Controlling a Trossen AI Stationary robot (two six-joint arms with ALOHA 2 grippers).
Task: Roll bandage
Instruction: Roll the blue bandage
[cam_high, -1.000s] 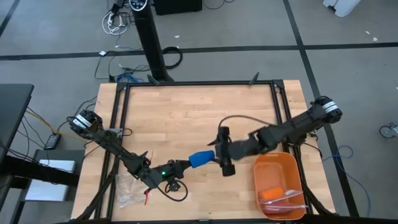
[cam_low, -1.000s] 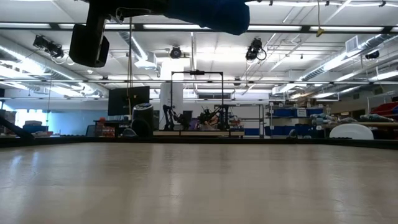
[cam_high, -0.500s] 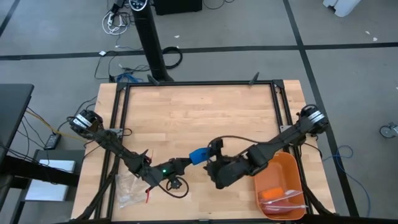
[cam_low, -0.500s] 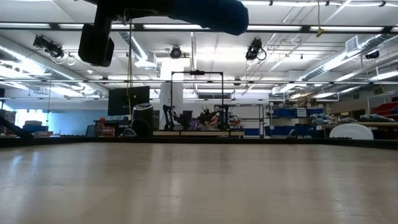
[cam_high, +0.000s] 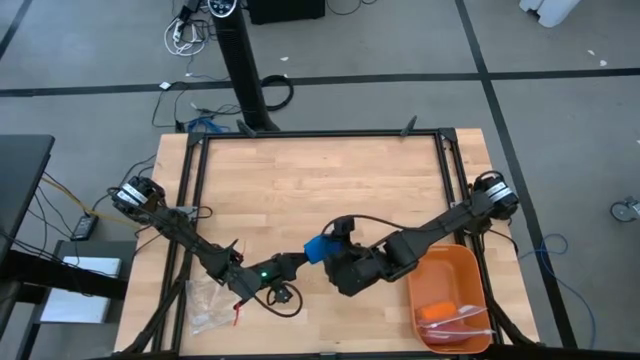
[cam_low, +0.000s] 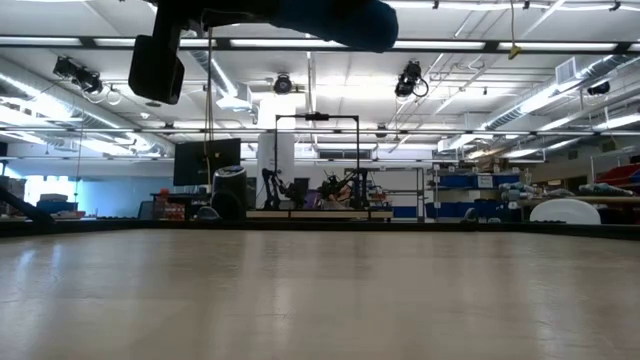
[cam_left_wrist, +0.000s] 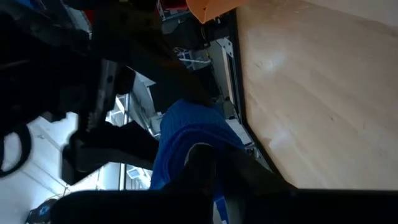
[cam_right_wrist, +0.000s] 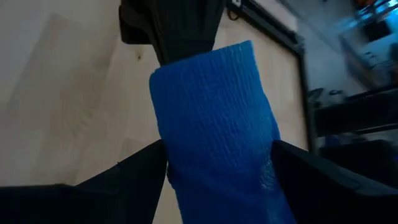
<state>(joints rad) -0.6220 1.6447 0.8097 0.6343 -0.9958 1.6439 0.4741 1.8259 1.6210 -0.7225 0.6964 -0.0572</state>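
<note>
The pale wooden table (cam_high: 300, 190) with its black metal frame fills the middle of the high view, set on a grey floor; no brand, label or writing can be read on anything here. The two dark arms meet over the near middle of the table; the left one reaches in from the left edge, the right one from the right edge. At the near right corner sits the orange plastic tray (cam_high: 447, 270), holding an orange item and something clear whose shape I cannot make out; at the near left corner lies the clear crinkly plastic bag (cam_high: 205, 300). The rolled bandage (cam_high: 320, 248), a short bright blue cylinder of soft ribbed fabric, hangs between the two tools, above the tabletop in the low view (cam_low: 335, 22). The left gripper (cam_high: 300, 260) is pinched narrow on one end of the roll, its fingers (cam_left_wrist: 202, 165) pressed into the blue cloth; the right gripper (cam_right_wrist: 217, 158) stands part open, one dark finger on each side of the roll's other end, both close against the fabric.
</note>
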